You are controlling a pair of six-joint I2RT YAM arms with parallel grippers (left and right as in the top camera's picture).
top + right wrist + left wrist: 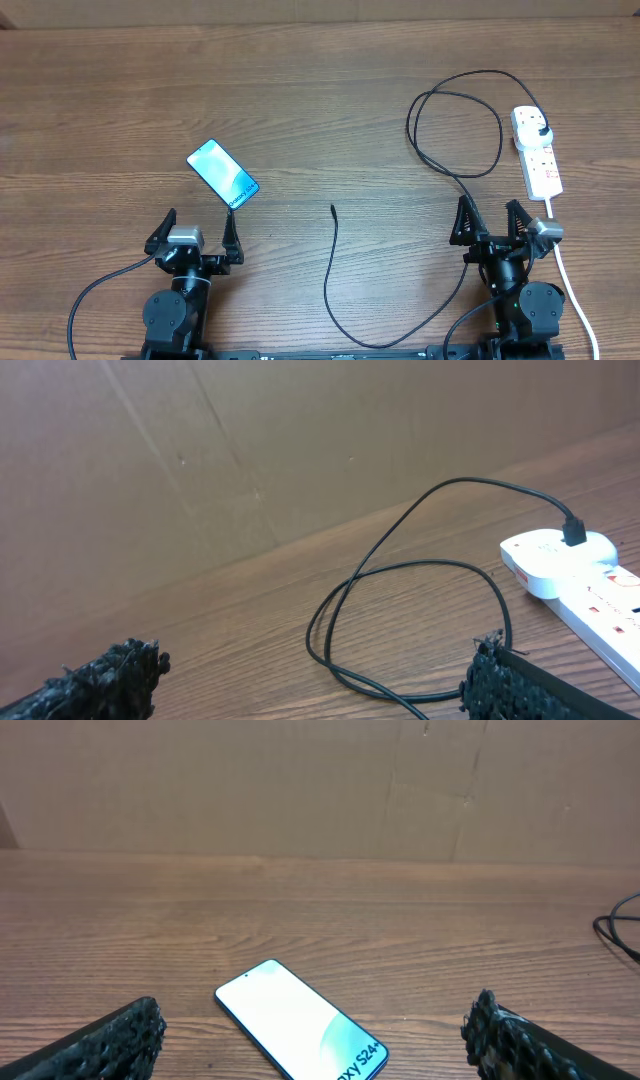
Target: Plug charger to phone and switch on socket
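Note:
The phone (222,173) lies flat on the wooden table with its cyan screen up, just beyond my left gripper (197,228); it also shows in the left wrist view (300,1025). The left gripper (315,1040) is open and empty. The charger (455,135) is a thin black cable, looped at the right; its plug sits in the far end of the socket (537,150), and its free tip (333,209) lies mid-table. My right gripper (491,220) is open and empty, near the loop (420,620). The socket also shows in the right wrist view (575,575).
The socket's white cord (575,290) runs down the right side past my right arm to the front edge. The black cable curves along the table's front (380,335) between the two arm bases. A brown cardboard wall (320,780) stands behind the table.

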